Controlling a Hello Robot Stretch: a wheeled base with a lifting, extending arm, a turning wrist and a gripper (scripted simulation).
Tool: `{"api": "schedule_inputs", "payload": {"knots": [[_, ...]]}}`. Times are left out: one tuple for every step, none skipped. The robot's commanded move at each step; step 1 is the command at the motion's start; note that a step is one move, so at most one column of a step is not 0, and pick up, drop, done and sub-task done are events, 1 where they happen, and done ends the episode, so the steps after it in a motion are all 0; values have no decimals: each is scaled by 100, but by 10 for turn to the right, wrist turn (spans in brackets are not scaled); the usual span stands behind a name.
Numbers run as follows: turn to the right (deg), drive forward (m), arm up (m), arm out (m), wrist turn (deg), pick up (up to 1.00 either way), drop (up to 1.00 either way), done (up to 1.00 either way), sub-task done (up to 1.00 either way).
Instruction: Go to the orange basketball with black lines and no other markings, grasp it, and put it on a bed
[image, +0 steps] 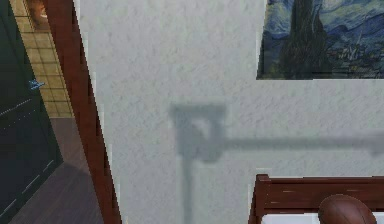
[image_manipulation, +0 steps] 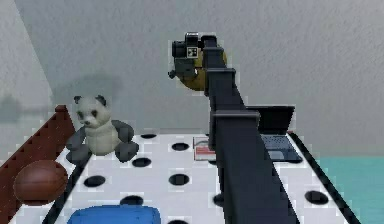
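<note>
Orange round ball (image_manipulation: 205, 76) hangs at the far end of the dark gripper (image_manipulation: 178, 68), held clear above the white black-dotted bed (image_manipulation: 170, 182); how the fingers stand cannot be told. Probably light, springy, smooth and apt to roll, it is best gripped across its middle. No container here; the bed bears a black-and-white panda plush (image_manipulation: 97, 128), dark laptop (image_manipulation: 277, 140), brown ball (image_manipulation: 40, 182) and blue pillow (image_manipulation: 115, 214)

Orange ball (image_manipulation: 195, 82) mostly hidden behind tool (image_manipulation: 178, 71); laptop (image_manipulation: 278, 135) partly behind arm (image_manipulation: 240, 150); painting (image: 320, 40) cut by top, right edges.
</note>
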Motion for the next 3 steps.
{"api": "schedule_inputs", "payload": {"knots": [[0, 0, -40, 0, 0, 0, 0, 0, 0], [0, 0, -32, 0, 0, 0, 0, 0, 0], [0, 0, 0, 0, 0, 0, 100, 0, 0]]}}
